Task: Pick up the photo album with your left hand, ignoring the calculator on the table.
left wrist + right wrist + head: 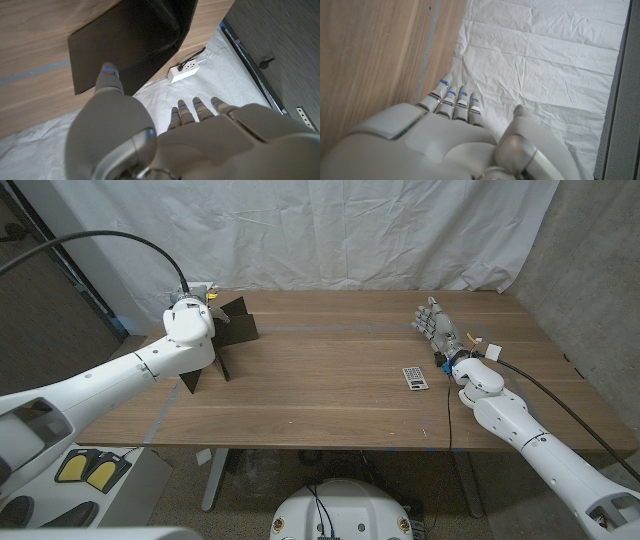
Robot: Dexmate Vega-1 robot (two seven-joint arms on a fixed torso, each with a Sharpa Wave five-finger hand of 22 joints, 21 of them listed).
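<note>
Nearest to us, the two white arms come in from the lower corners of the head view, smooth and rounded in their shells; a black cable (560,405) runs along the right one. On the right side of the wooden worktop (330,380) lies the calculator (415,377), a small flat rectangle with rows of keys, pale in colour, just beside the right wrist and not touched by it. A little further, the right hand (436,328) stays over the worktop with its grey fingers (455,95) stretched out side by side, grasping nothing; in the right wrist view the thumb stands apart from them.

On the left side, further back, the left hand (192,320) is open at the photo album (222,340); the album is dark, nearly black, with a matte cover and flat stiff leaves that hang open and tilted under the hand, and whether its lower corner touches the wood we cannot tell. In the left wrist view the thumb (109,80) lies against the dark cover (125,45), while the other fingertips (195,107) are free of it.

The worktop is brown wood with long grain lines and a faint pale stripe; behind it hangs a wrinkled white cloth (330,230); on the cloth, in the left wrist view, lies a white power strip (184,70) with a dark cord; to the right stands a grey rough wall (590,250).
</note>
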